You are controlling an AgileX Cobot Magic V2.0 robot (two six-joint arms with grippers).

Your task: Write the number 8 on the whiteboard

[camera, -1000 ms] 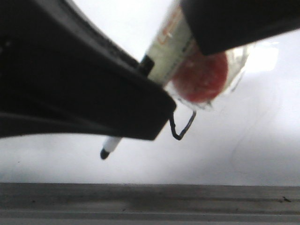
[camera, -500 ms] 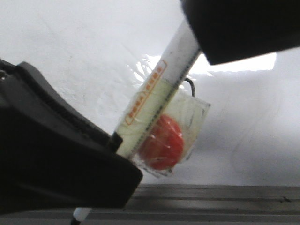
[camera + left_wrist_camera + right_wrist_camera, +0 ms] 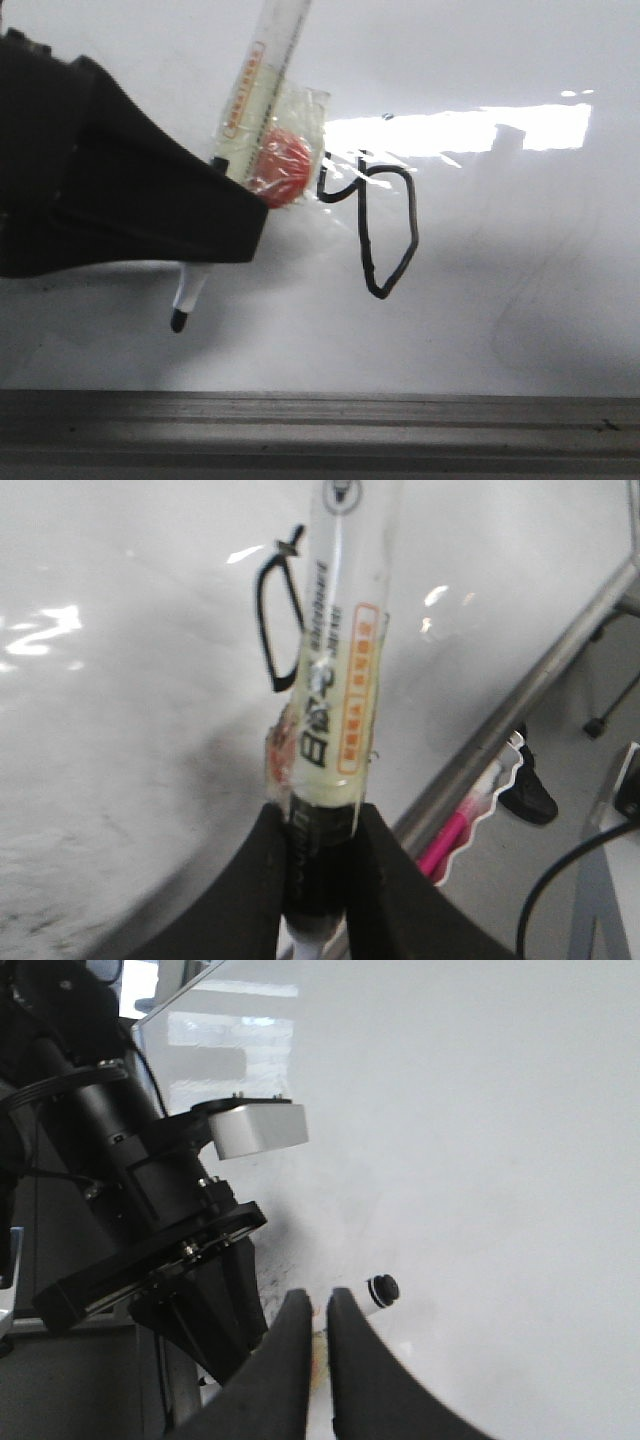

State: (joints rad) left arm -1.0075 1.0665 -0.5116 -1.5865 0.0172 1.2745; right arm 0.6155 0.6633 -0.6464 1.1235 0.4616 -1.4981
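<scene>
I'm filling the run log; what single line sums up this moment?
left gripper: shut on marker | marker tip: off whiteboard | number 8: drawn | right gripper: shut, empty

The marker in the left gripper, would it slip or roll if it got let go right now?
The marker has a smooth, round, glossy barrel, so it would probably roll if released. The left gripper clamps only its lower end, so it might pivot under writing pressure. It looks stiff and light, with taped wrapping perhaps adding some grip.

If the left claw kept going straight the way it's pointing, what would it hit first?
Probably the whiteboard. The left claw holds the marker, whose tip points down at the bare board, left of the number 8. How far the tip is from the board is unclear.
</scene>
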